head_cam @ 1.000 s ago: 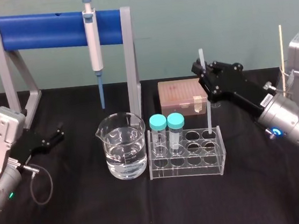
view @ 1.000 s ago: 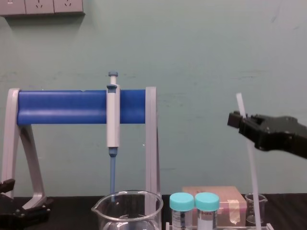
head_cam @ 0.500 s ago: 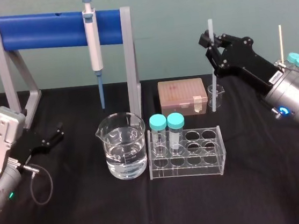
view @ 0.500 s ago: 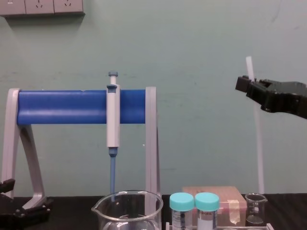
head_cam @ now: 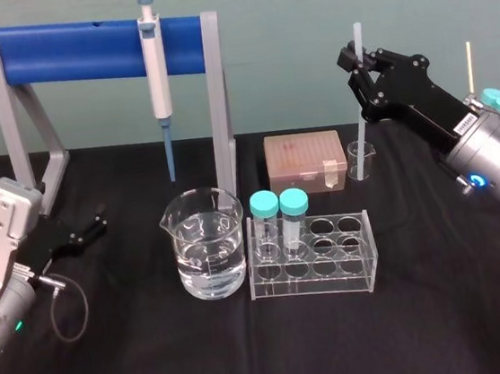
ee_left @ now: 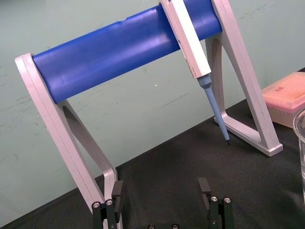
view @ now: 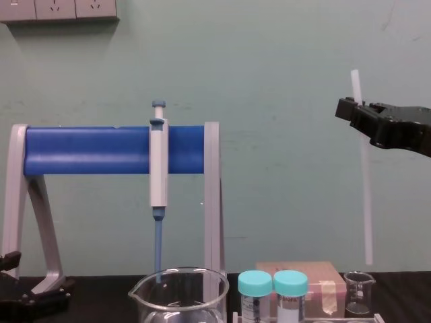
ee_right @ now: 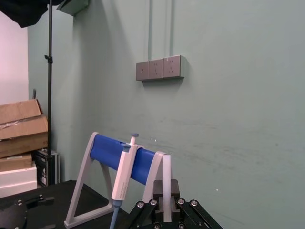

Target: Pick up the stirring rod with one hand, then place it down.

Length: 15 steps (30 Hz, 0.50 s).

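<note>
The stirring rod (head_cam: 362,129) is a thin white translucent stick hanging nearly upright in the air at the right. My right gripper (head_cam: 358,64) is shut on it near its top end. In the chest view the stirring rod (view: 366,195) ends a little above the small glass beaker (view: 357,301), and the right gripper (view: 355,111) holds it high up. The right wrist view shows the stirring rod (ee_right: 167,188) clamped between the black fingers. My left gripper (head_cam: 92,226) rests open at the table's left, with nothing between its fingers (ee_left: 205,187).
A blue-barred stand (head_cam: 90,50) carries a hanging pipette (head_cam: 156,67) at the back left. A large beaker of water (head_cam: 205,243), a clear tube rack (head_cam: 312,257) with two teal-capped tubes, and a pink tip box (head_cam: 305,162) stand mid-table. The small beaker (head_cam: 360,158) stands right of the box.
My right gripper has lifted the stirring rod up out of the tube rack and carried it a little to the right. The left arm has not moved.
</note>
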Available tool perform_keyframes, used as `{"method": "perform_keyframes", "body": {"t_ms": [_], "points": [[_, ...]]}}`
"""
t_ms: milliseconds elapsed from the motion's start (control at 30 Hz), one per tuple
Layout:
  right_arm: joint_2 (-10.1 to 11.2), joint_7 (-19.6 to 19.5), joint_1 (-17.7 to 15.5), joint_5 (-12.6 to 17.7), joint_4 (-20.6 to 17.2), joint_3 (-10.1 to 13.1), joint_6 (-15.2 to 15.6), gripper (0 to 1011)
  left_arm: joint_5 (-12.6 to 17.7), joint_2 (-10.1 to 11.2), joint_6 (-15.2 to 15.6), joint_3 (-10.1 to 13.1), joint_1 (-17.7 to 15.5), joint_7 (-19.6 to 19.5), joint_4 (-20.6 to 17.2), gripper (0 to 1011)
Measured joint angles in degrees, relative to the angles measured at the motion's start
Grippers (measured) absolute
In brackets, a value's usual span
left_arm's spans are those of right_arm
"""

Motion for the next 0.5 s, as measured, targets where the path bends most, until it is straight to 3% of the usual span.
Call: {"method": "perform_keyframes", "body": {"t_ms": [500], "points": [[0.0, -0.1, -0.4, 0.0, 0.1, 0.1, 0.4, 80, 0.0, 0.0, 0.0, 0.0, 0.0, 0.0, 0.0, 1001]]}}
